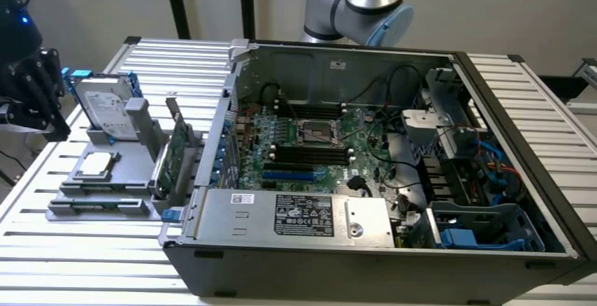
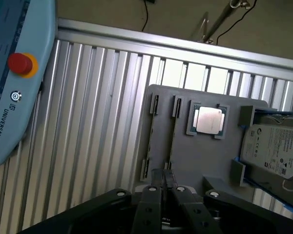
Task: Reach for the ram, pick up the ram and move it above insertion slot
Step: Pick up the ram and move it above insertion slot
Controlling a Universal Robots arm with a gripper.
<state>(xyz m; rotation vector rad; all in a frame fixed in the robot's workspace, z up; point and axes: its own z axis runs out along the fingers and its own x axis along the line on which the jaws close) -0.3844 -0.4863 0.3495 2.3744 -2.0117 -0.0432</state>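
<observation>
Arm joint [image 1: 359, 2]: silver metal tube, rounded lt-blue plastic caps, glossy.
Gripper [image 2: 163, 181]: matte blk, angular links w/ round silver screw heads.

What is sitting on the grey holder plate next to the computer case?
On the grey holder plate: a processor chip lying flat, a hard drive on edge, a green card upright. The hand covers the plate beyond its two narrow slots.

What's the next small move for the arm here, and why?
Probably ease the gripper straight down toward the slotted end of the gray holder. It hangs above those slots, next to the processor chip, and apparently isn't touching the holder.
</observation>
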